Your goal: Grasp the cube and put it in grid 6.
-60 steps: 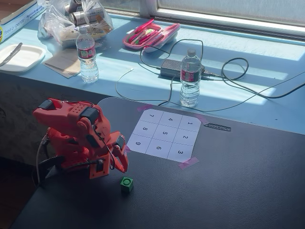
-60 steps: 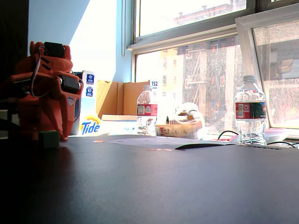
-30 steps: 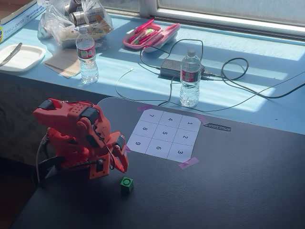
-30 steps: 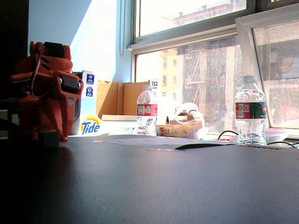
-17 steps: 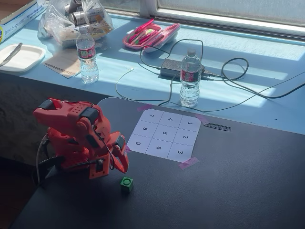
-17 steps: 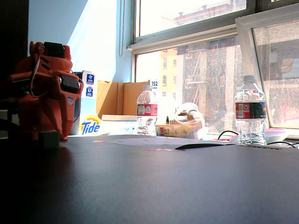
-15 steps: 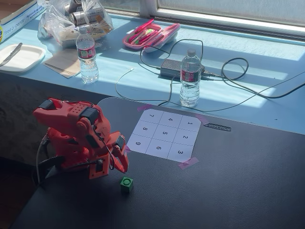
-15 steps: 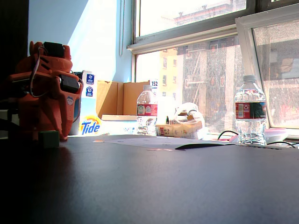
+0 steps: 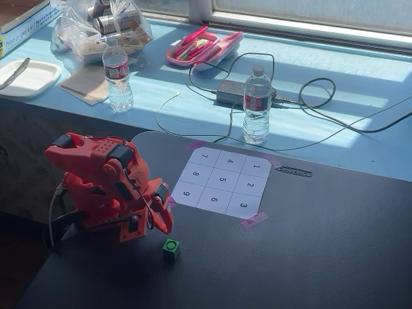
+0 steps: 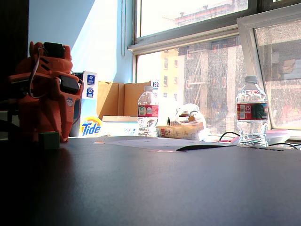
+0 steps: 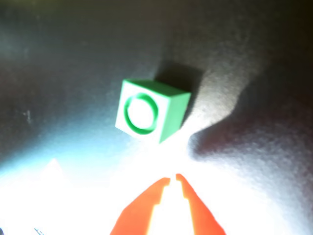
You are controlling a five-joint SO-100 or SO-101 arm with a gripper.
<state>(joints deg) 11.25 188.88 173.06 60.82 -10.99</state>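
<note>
1. Dark, matte tabletop (image 9: pixel 322 244) fills the near part of a fixed view, with a pale blue sunlit counter (image 9: pixel 360 84) behind it under a window.
2. On the far left of that counter lies a white square plate (image 9: pixel 29 77), then a crinkled clear plastic bag (image 9: pixel 96 26) holding cans and other packets.
3. Beside it stands a clear, ribbed water bottle (image 9: pixel 118 74) with a red label.
4. At the near left of the table sits the red arm (image 9: pixel 96 180), hard moulded plastic with black blocks on top; its gripper (image 11: pixel 172 177) enters the wrist view from the bottom edge, the two pointed red fingers (image 11: pixel 195 210) pressed almost together with nothing between them.
5. Just right of the arm and apart from the fingertips, the cube (image 9: pixel 171 248) rests on bare table, small, bright green, smooth, with a raised ring on its top face.
6. Farther back, a pink open case (image 9: pixel 205 48) holds pens.
7. Right of the cube, well apart, lies the white paper sheet (image 9: pixel 222 181), taped down at its corners; grid 6 (image 9: pixel 214 199) is in its near row, bare.
8. Second clear bottle (image 9: pixel 257 106) stands beyond the sheet, beside a dark power brick (image 9: pixel 230 92) and looping cables.
</note>
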